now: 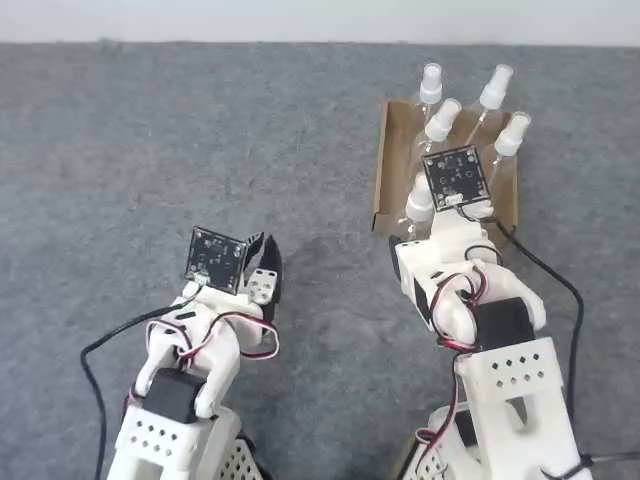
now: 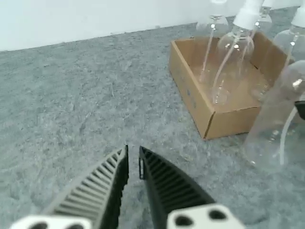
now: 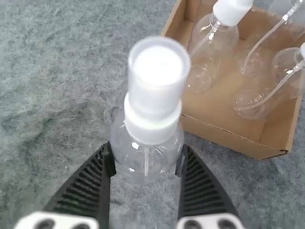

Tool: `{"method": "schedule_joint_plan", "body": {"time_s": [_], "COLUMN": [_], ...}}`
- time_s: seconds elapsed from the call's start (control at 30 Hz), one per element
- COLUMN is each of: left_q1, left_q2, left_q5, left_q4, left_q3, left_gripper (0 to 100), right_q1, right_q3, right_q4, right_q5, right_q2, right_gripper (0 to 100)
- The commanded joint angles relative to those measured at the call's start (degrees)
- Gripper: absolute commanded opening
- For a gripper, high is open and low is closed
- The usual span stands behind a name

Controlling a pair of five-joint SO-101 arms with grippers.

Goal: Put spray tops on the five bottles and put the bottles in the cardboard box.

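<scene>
Here, right claw [image 3: 145, 153] grips 1 bottle [image 3: 147, 160].

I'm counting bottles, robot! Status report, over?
Left gripper shut, empty. Right gripper shut on fifth bottle, top on, outside cardboard box. Four bottles inside. Only its wall in the way.

A grey felt-like mat [image 1: 150, 150] stretches back to a pale wall [image 1: 200, 20] along the far edge.

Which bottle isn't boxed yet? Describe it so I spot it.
On the grey carpet, find the cardboard box ahead of the right arm. Outside its near left corner is one clear bottle with a white spray top, held in the right pincer. The other four bottles stand inside.
</scene>
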Motion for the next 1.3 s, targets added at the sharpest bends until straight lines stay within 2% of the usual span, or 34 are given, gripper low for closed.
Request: {"method": "schedule_joint_plan", "body": {"time_s": [0.0,0.23,0.47,0.63,0.77,1.0,1.27], "left_q1": [-1.76,-7.12,-7.38,-7.47,-7.12,-7.12,-7.3], "left_q2": [-1.05,-1.05,-1.05,-1.05,-1.05,-1.05,-1.05], "left_q5": [-0.18,-0.26,-0.26,-0.26,-0.26,-0.26,-0.26], "left_q4": [-1.49,-1.67,-2.11,-3.78,-3.87,-3.87,-3.87], "left_q3": [-0.66,-0.57,0.57,1.71,1.89,1.89,1.89], "left_gripper": [4,4,4,4,4,4,4], "right_q1": [0.48,0.31,0.57,2.86,7.69,16.22,16.57], "right_q3": [-0.35,-0.35,-0.44,-0.53,-0.44,-0.62,-0.62], "right_q4": [-0.04,-0.13,-1.1,-10.68,-15.6,-24.84,-35.47], "right_q5": [-0.62,-0.7,-0.26,0.09,6.86,7.21,7.12], "right_q2": [-2.15,-2.15,-2.15,-1.98,-1.1,4.97,16.22], "right_gripper": [0.6,0.6,0.6,0.6,0.6,0.6,0.6]}}
